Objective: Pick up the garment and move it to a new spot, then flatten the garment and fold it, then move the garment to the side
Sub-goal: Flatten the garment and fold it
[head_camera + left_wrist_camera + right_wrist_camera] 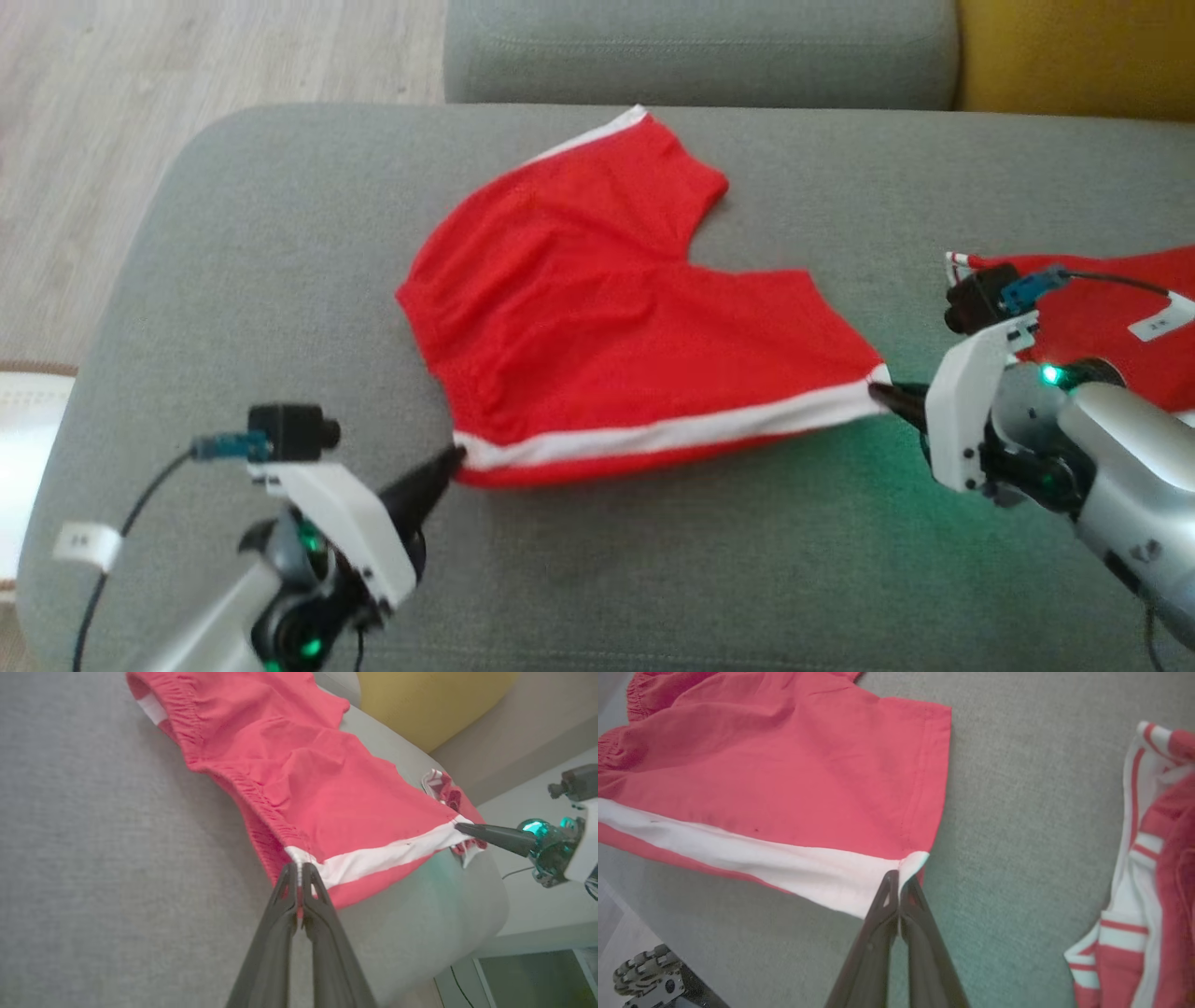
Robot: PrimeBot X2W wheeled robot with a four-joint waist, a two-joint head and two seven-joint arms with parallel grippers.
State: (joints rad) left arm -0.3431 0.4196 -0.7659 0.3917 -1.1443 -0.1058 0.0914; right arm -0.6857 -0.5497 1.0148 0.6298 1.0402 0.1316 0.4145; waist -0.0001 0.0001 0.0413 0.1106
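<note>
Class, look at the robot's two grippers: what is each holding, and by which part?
Both hold the red shorts: the left gripper pinches the waistband end of the white side stripe, the right gripper its leg-hem end.

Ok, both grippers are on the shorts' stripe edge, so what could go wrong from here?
1. The left gripper and right gripper pinch only the corner tips of the shorts; pulling taut could slip a corner free.
2. The striped garment lies close beside the right gripper; a sideways move might drag it along.
3. The shorts show creases near the waistband, so folding now could trap them.
</note>
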